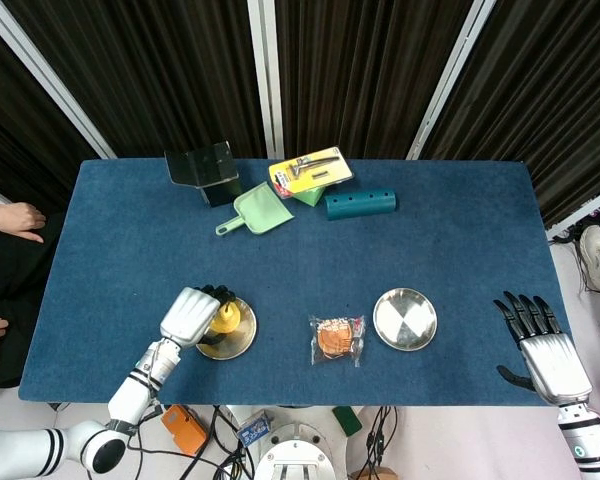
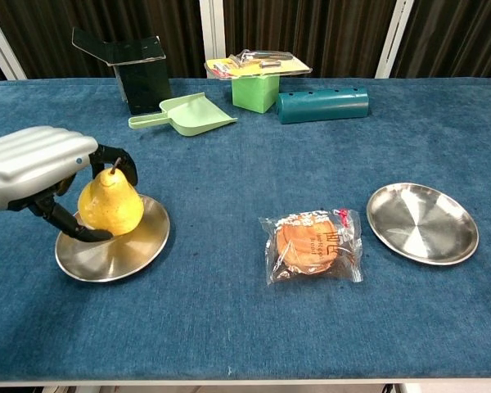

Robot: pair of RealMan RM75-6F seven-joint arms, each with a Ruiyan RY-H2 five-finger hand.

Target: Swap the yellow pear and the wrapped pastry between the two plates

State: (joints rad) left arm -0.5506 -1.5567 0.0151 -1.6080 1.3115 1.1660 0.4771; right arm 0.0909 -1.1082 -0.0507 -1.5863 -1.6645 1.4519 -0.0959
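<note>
Chest view: left hand (image 2: 41,172) wraps yellow pear (image 2: 110,204) upright on left plate (image 2: 135,250), smooth/top-heavy so grip the belly; wrapped pastry (image 2: 313,242) on cloth looks light, crinkly; head view: right hand (image 1: 542,340) spread, empty.

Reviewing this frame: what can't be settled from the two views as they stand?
- Whether the yellow pear already rests on the left plate: the left hand wraps it, hiding part of its base in the chest view; the head view shows only a sliver.
- Right hand: outside the chest view; its palm side faces away in the head view.
- Print on the wrapped pastry: too small.
</note>
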